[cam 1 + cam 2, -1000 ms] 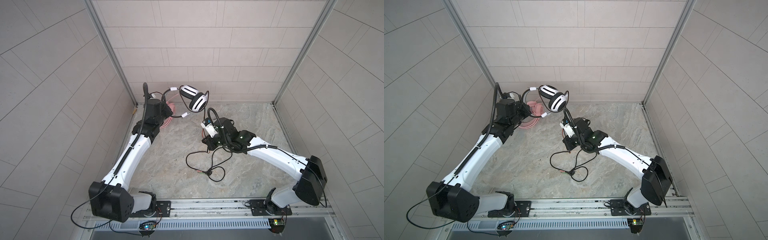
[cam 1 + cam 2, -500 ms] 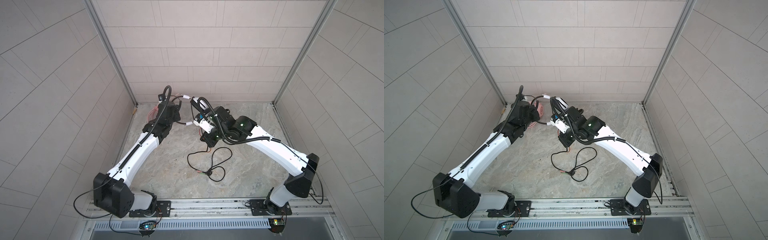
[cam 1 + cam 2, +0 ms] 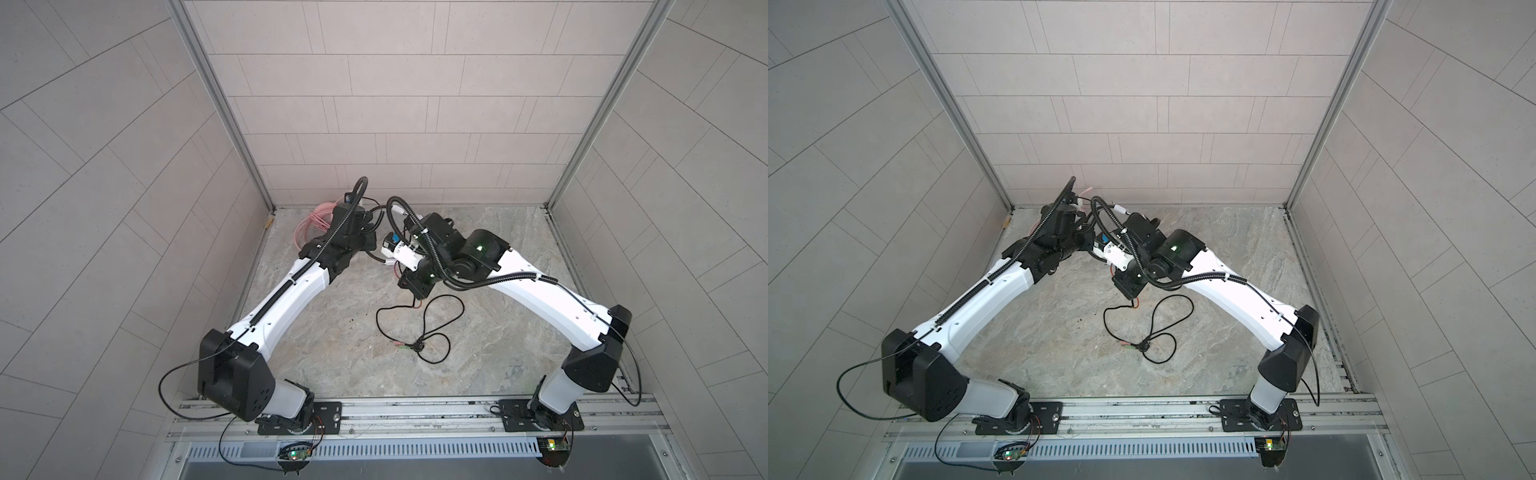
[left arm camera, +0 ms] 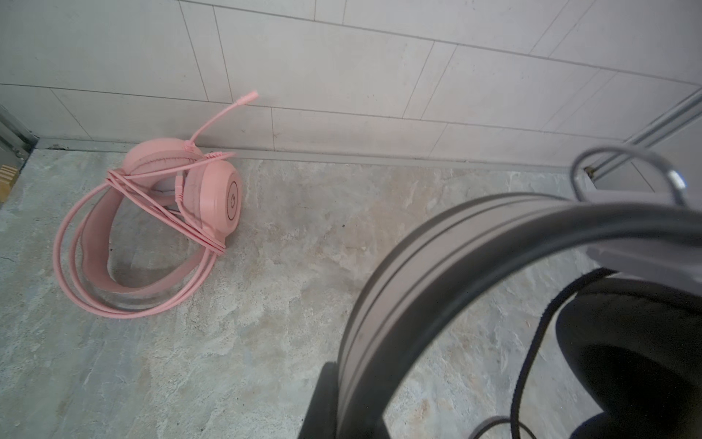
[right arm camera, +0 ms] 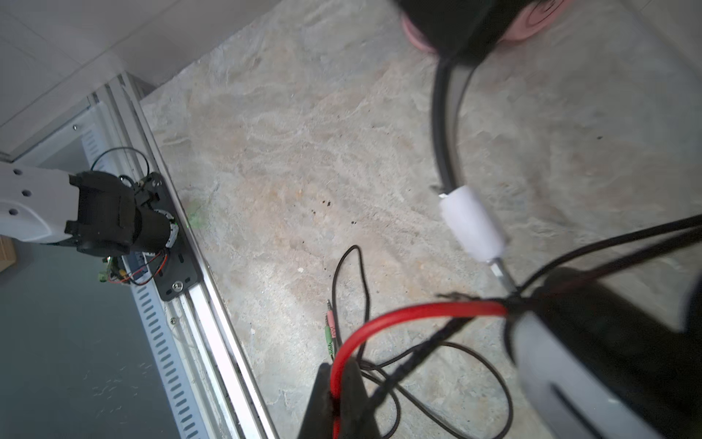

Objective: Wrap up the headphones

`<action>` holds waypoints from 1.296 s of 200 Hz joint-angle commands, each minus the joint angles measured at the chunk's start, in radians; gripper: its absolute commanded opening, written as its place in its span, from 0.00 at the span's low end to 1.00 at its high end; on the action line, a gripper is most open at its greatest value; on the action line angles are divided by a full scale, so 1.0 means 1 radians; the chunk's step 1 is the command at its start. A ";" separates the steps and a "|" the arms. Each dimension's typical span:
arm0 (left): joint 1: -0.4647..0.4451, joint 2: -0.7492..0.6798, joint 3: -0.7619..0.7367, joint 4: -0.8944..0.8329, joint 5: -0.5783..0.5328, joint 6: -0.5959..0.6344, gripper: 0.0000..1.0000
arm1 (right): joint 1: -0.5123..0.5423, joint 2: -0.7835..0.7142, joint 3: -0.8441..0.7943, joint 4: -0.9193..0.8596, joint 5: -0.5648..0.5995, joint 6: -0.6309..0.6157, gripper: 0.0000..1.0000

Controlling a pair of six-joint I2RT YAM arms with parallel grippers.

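Two white robot arms with black joints lean in from the front rail and meet over the back-left part of a stone-patterned bench (image 3: 332, 353).

The left tool (image 4: 342, 414) is clenched on the headband of the white-and-black headset (image 4: 437, 243). The band arcs up from the tool's dark fingers (image 4: 319, 403), close to the left wrist camera, with a black ear pad beside it.

The right tool (image 5: 340, 410) is also closed tight, gripping the headset's wiring. A red wire (image 5: 418, 309) and the black cable (image 3: 419, 345) both run in between its fingers. The rest of that cable lies in loose loops on the bench toward the front middle and ends in pink and green jack plugs (image 5: 330, 327).

The pink headset (image 4: 212, 197) lies on the bench in the back-left corner, against the back wall. Its thin pink cable is wound around it, and its microphone boom points up the wall.

In both top views the arms hide nearly all of the white-and-black headset and the fingers of both tools, so only the wrist views show the grips. A top view shows just the pink coils (image 3: 309, 226) beside the left wrist. The left wrist view alone shows the pink headset whole. The right wrist view shows only a blurred pink edge of it (image 5: 532, 22). That view also shows a white-and-black ear cup (image 5: 569, 372) close up.
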 commanded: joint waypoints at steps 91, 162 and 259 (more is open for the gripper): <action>-0.016 -0.114 -0.002 -0.261 0.371 0.313 0.00 | -0.362 -0.122 -0.019 0.095 0.004 0.037 0.00; -0.008 -0.201 0.048 -0.327 0.264 0.407 0.00 | -0.406 -0.059 0.011 -0.016 0.032 0.007 0.00; -0.002 -0.291 0.062 -0.358 0.058 0.574 0.00 | -0.386 0.028 0.086 -0.159 0.106 -0.059 0.00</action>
